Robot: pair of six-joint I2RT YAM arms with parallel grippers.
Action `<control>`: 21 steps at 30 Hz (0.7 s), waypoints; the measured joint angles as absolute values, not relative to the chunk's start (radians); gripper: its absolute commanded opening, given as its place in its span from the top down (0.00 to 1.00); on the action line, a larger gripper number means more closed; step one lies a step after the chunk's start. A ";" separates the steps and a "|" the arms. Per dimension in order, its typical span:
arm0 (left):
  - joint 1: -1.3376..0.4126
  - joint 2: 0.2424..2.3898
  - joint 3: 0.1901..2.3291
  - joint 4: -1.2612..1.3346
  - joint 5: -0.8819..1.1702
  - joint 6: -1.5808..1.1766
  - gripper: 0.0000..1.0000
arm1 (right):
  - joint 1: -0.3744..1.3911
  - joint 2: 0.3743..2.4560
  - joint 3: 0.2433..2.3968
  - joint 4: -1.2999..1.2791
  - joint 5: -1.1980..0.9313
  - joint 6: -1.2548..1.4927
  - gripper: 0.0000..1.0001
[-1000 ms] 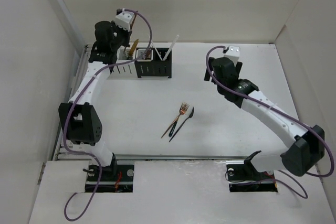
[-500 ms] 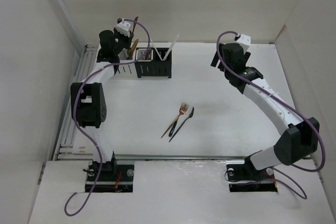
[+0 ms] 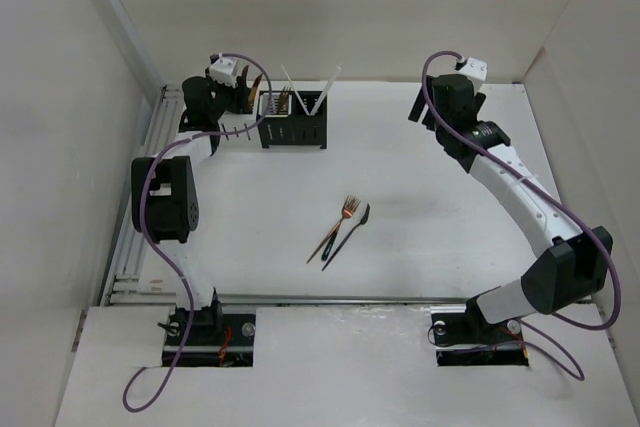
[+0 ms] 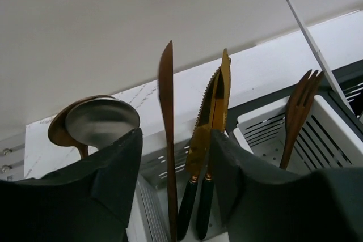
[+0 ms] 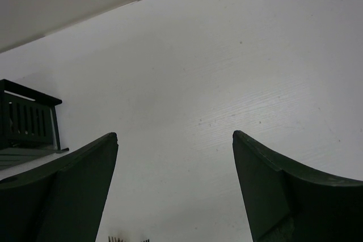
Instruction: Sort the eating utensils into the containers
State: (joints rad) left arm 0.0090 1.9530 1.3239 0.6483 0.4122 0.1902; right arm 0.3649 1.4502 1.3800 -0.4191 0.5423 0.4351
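The containers, white caddies point(image 3: 233, 126) joined to black caddies point(image 3: 294, 120), stand at the back left with several utensils upright in them. My left gripper point(image 3: 244, 97) hovers over the white caddy point(image 4: 266, 131), jaws apart. A copper knife point(image 4: 166, 140) stands between my fingers, touching neither. Two gold knives with black handles point(image 4: 211, 123), a spoon point(image 4: 96, 122), a copper fork point(image 4: 296, 114) and a white stick point(image 4: 317, 55) stand around it. A copper fork point(image 3: 338, 228) and a black spoon point(image 3: 348, 233) lie mid-table. My right gripper point(image 3: 422, 112) is open and empty, far back.
White walls close in the table on the left, back and right. A metal rail point(image 3: 140, 197) runs along the left edge. The right wrist view shows bare tabletop between my fingers, a black caddy point(image 5: 28, 123) at left and fork tines point(image 5: 127, 240) at the bottom edge.
The copper knife held high over the caddies earlier now stands in the white caddy. My left gripper has moved down. My right arm has swung back toward the far wall.
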 measured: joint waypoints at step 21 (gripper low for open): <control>-0.415 1.576 1.279 -0.103 0.569 0.430 0.43 | 0.388 1.142 1.070 -0.427 0.454 0.419 0.12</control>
State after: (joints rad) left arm -0.4149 1.5761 1.2789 -0.1032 0.5690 0.4301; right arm 0.3882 1.1423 1.0702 -0.4267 0.4538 0.4191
